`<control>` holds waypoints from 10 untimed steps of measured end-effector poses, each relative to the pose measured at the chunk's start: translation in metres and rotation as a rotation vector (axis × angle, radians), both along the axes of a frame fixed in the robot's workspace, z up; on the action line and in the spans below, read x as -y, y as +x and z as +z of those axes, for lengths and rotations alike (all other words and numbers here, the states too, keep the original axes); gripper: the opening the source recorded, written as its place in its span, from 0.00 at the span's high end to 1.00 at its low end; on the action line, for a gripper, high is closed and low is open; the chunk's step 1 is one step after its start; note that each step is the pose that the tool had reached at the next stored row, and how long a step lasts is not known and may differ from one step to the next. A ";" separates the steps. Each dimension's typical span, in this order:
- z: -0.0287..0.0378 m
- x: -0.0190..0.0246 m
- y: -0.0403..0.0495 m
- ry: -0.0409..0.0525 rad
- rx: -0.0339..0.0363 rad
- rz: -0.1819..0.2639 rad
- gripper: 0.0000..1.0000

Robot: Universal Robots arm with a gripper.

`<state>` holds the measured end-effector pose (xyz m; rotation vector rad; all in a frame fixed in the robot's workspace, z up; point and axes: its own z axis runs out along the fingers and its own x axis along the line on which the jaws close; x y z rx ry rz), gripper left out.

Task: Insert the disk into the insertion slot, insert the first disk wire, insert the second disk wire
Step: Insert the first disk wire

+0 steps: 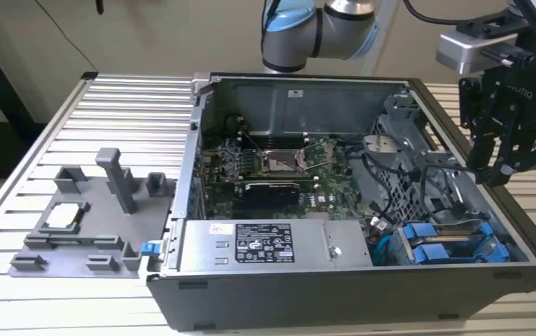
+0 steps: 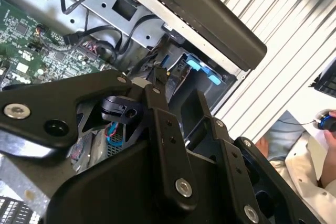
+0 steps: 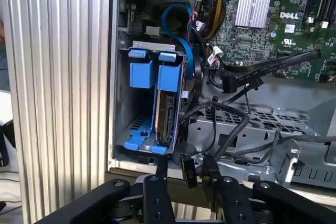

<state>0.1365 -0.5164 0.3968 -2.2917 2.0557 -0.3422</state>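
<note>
- The gripper (image 1: 494,171) hangs over the rim of the open computer case (image 1: 343,294), at the case's end toward the exterior view's right. It is above the drive cage (image 3: 122,103).
- Its fingers (image 3: 211,174) stand narrow, with a small black wire connector (image 3: 188,171) between them. It is not gripped yet; the fingers still stand part open around it.
- A black cable (image 3: 231,116) runs from this connector in a loop over the metal bracket next to the cage.
- The disk (image 3: 167,114) is already in the drive cage, below the gripper. It stands on its edge in its blue carrier frame, in the slot on the motherboard side.
- A second blue carrier (image 3: 140,74) stands just beside the disk, on the side of the case wall.
- A blue cable (image 3: 178,17) curves behind the cage, on the far side from the gripper.
- The green motherboard (image 1: 278,164) lies in the middle of the case, farther from the gripper than the cage.
- The grey labelled power-supply box (image 1: 268,245) sits at the front wall of the case, on the far side of the cage from the gripper.
- A grey fixture plate (image 1: 91,217) lies on the ribbed metal tabletop (image 1: 119,98), well apart from the gripper, on the other side of the case.
</note>
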 end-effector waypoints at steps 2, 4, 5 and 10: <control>0.0000 -0.0001 -0.0001 -0.0001 0.0000 0.000 0.60; 0.0000 -0.0001 0.0000 0.0000 0.0000 0.000 0.62; 0.0000 -0.0001 0.0000 -0.0001 0.0000 0.000 0.69; 0.0000 -0.0002 0.0000 0.0000 0.0000 0.000 0.81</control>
